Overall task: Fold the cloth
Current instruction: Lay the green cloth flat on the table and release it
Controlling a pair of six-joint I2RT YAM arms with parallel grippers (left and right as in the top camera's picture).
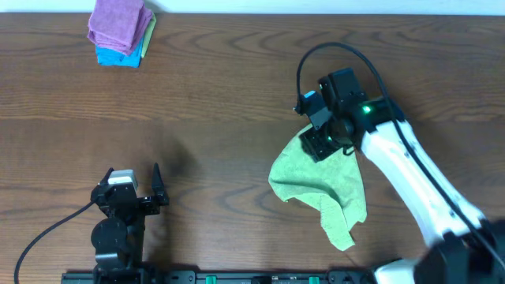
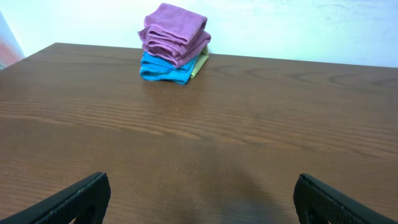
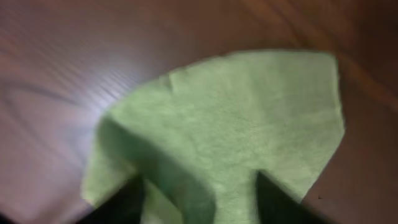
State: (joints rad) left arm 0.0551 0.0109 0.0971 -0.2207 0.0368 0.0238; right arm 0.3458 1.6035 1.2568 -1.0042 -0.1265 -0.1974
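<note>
A light green cloth (image 1: 319, 189) lies crumpled on the brown table right of centre, with a narrow tail toward the front edge. My right gripper (image 1: 317, 142) is over its far left corner. In the blurred right wrist view the cloth (image 3: 249, 118) fills the middle, and a raised fold runs between my two fingers (image 3: 199, 199), which stand apart on either side of it. My left gripper (image 1: 132, 185) is open and empty near the front left, far from the cloth; in its wrist view the fingers (image 2: 199, 199) are spread wide over bare wood.
A stack of folded cloths, purple (image 1: 118, 22) on blue (image 1: 118, 55) with a yellow-green one under them, sits at the far left corner; it also shows in the left wrist view (image 2: 174, 43). A black cable (image 1: 331, 51) loops over the right arm.
</note>
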